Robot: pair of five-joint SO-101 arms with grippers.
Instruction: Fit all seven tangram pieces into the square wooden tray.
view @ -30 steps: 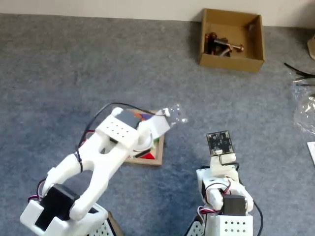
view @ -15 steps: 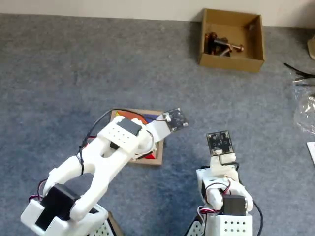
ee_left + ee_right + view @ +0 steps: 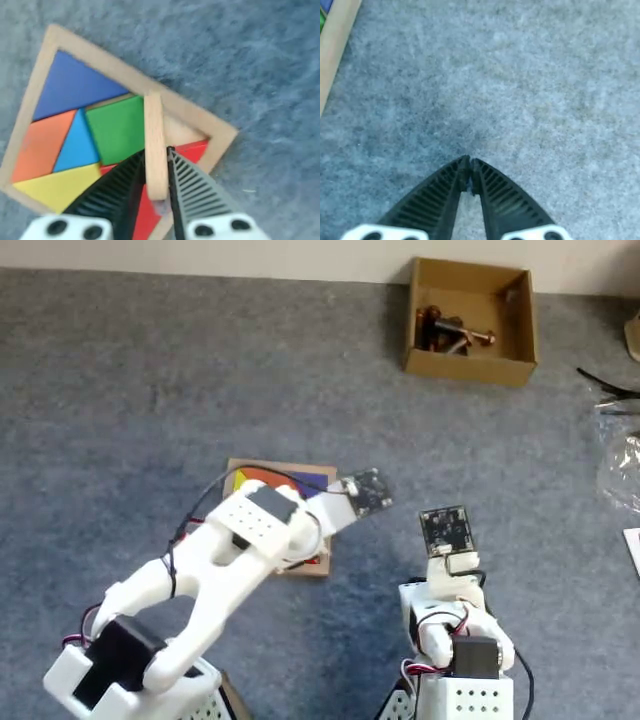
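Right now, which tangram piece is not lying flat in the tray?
The plain wood-coloured piece, held on edge in the left gripper; the blue piece, green piece, orange piece and yellow piece lie flat in the tray.

The tray [image 3: 200, 125] and the unpainted wooden piece [image 3: 155, 125] are bare pale wood, matt. The coloured pieces [image 3: 117, 130] wear flat paint. The grey carpet [image 3: 150, 370] looks fuzzy (short pile). At 1 o'clock sits a dull cardboard box [image 3: 470, 365]. The left gripper [image 3: 156, 151] is ribbed black plastic.

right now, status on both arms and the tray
Left fingers shut on wooden piece, held on edge over tray's bare gap. Right fingers shut, empty, over carpet. Nothing blocking the gap.
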